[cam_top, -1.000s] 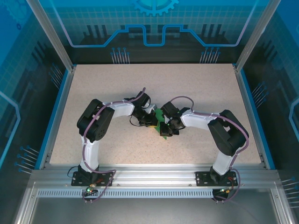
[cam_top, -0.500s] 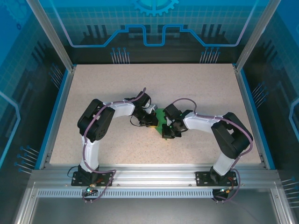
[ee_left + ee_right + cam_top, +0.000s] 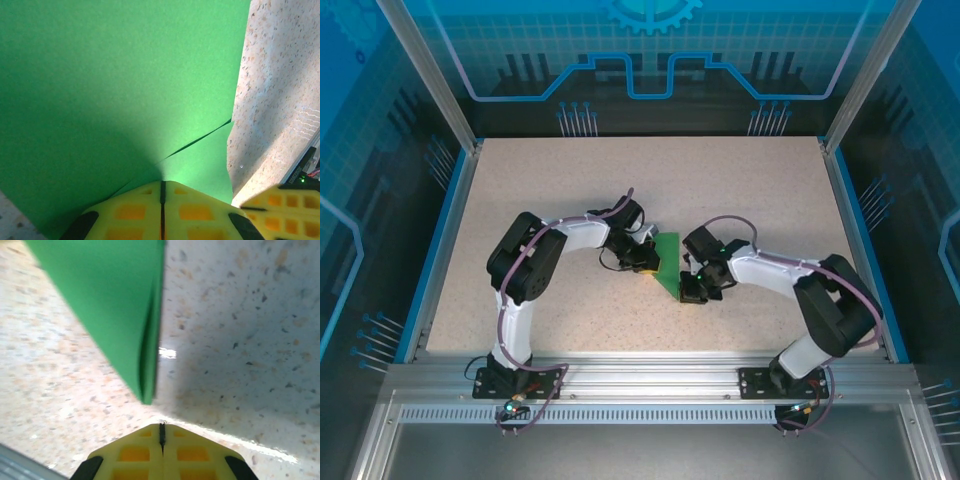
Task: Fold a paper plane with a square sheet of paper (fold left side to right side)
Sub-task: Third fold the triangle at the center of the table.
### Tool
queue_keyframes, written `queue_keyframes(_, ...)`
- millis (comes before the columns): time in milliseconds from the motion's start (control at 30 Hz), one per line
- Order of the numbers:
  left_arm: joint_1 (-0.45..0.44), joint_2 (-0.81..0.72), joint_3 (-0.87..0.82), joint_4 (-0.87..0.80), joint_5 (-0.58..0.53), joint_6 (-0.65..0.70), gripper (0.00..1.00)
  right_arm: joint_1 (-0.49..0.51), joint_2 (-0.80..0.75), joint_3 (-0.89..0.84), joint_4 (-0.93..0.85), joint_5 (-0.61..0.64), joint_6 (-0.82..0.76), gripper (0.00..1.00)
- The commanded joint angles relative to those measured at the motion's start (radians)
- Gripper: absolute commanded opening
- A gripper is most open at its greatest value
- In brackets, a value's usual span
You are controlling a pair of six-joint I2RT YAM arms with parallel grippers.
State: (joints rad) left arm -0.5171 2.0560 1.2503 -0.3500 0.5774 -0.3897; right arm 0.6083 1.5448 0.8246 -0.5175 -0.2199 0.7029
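Green and creased to a narrow point, the sheet of paper [image 3: 667,262] lay mid-table on the speckled tabletop [image 3: 570,180], seen from above. At the left wrist, the left gripper [image 3: 161,200], its yellow jaws closed, rested on the paper's matte, overlapping layers. At the right wrist, the right gripper [image 3: 161,437], shut and empty, sat just short of the layered tip.

A speckled beige tabletop [image 3: 740,190] is bordered by blue edging [image 3: 437,250] on both sides. A slotted aluminium rail [image 3: 650,382] is set along its near edge.
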Motion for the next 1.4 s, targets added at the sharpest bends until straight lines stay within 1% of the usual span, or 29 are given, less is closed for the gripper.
queue_keyframes(0, 0.0, 0.053, 0.0, -0.045, -0.066, 0.008, 0.08, -0.015, -0.059, 0.024, 0.023, -0.063, -0.02, 0.0)
queue_keyframes(133, -0.001, 0.053, 0.001, -0.046, -0.064, 0.006, 0.08, -0.009, 0.015, 0.049, 0.093, -0.085, 0.005, 0.0)
queue_keyframes(300, -0.001, 0.053, 0.001, -0.047, -0.064, 0.004, 0.08, -0.001, 0.097, 0.049, 0.152, -0.071, 0.036, 0.0)
queue_keyframes(400, -0.001, 0.053, 0.003, -0.047, -0.061, 0.005, 0.08, -0.002, 0.139, 0.082, 0.146, -0.062, 0.033, 0.0)
queue_keyframes(533, 0.0, 0.037, 0.005, -0.049, -0.059, 0.005, 0.1, -0.001, 0.176, 0.083, 0.112, -0.047, 0.032, 0.0)
queue_keyframes(600, -0.001, 0.012, 0.006, -0.049, -0.062, 0.007, 0.12, -0.002, 0.181, 0.075, 0.08, -0.027, 0.028, 0.0)
queue_keyframes(733, -0.001, -0.087, -0.01, -0.025, -0.095, 0.015, 0.24, -0.009, 0.181, 0.061, 0.031, 0.0, 0.016, 0.0)
queue_keyframes(800, -0.001, -0.142, -0.032, 0.0, -0.11, 0.025, 0.26, -0.015, 0.183, 0.042, 0.027, -0.001, 0.012, 0.0)
queue_keyframes(900, -0.001, -0.22, -0.1, 0.07, -0.086, 0.032, 0.24, -0.018, 0.188, 0.031, 0.026, -0.001, 0.007, 0.0)
queue_keyframes(1000, -0.004, -0.258, -0.17, 0.137, -0.025, 0.037, 0.2, -0.018, 0.189, 0.033, 0.027, -0.002, 0.004, 0.0)
queue_keyframes(1200, -0.039, -0.223, -0.203, 0.182, 0.06, 0.057, 0.15, -0.018, 0.189, 0.036, 0.028, -0.002, 0.001, 0.0)
queue_keyframes(1367, -0.062, -0.171, -0.169, 0.174, 0.066, 0.083, 0.12, -0.017, 0.188, 0.034, 0.03, -0.005, 0.004, 0.0)
